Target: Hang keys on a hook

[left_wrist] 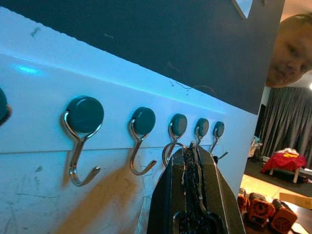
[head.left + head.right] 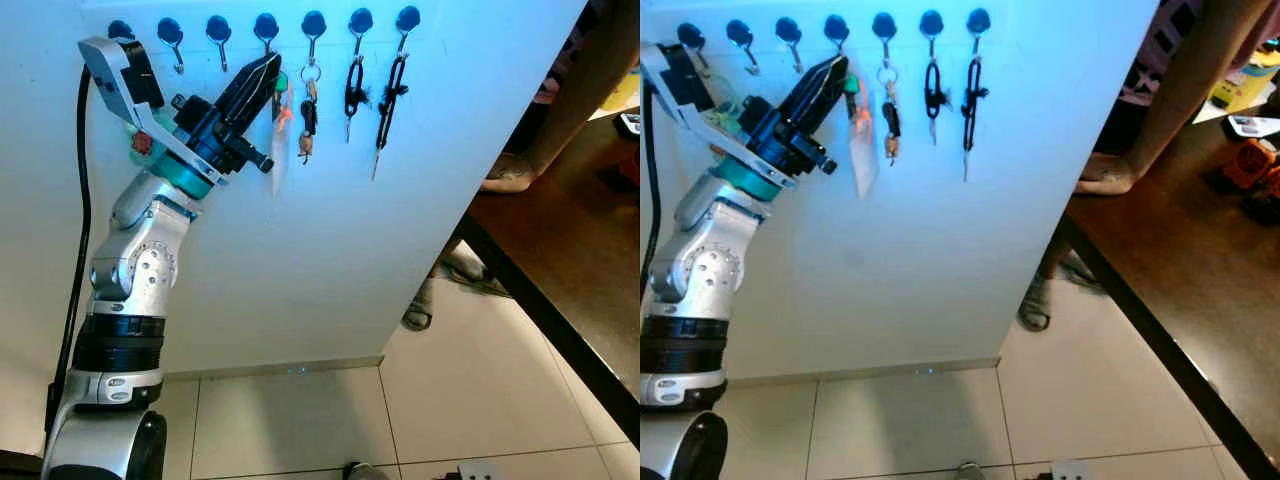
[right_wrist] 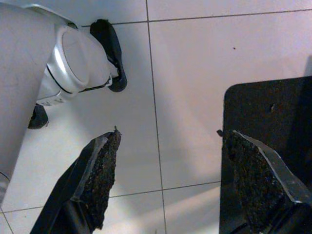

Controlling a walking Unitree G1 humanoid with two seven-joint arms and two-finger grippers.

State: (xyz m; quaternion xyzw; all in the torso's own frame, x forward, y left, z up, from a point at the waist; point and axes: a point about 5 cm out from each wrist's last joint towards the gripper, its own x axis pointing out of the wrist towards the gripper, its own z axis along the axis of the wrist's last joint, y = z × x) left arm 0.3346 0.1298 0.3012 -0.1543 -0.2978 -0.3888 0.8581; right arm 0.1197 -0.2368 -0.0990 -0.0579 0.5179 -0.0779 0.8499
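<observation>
The landmark here is the row of hooks (image 2: 265, 25) along the top of the white wall (image 2: 330, 230).

The left gripper (image 2: 262, 78) is raised to that row, its tips just under the fourth hook from the left. In the left wrist view its fingers (image 1: 214, 190) are pressed together with no gap between them. A green tag (image 2: 282, 84) and an orange bit with a pale strip (image 2: 279, 150) hang right beside the tips, under that same hook. These look like the keys of the task. I cannot tell whether the gripper pinches their ring or whether the ring already sits on the hook, since the fingers cover that spot. The fingers point up and toward the wall, which suits lifting a ring over the upturned hook end.

The three hooks right of the gripper carry other things: a small key bunch (image 2: 309, 115) and two black bundles (image 2: 355, 90) (image 2: 390, 95). The three hooks to its left are bare, one partly behind the arm, so the gripper works at the first free hook next to the filled ones.

The right gripper (image 3: 165, 180) hangs low, far below the hooks, its fingers wide apart over the tiled floor (image 3: 195, 58), idle.

A person's legs (image 2: 560, 110) stand beyond the wall's right edge, next to a dark table (image 2: 570, 260), well away from the hooks.
</observation>
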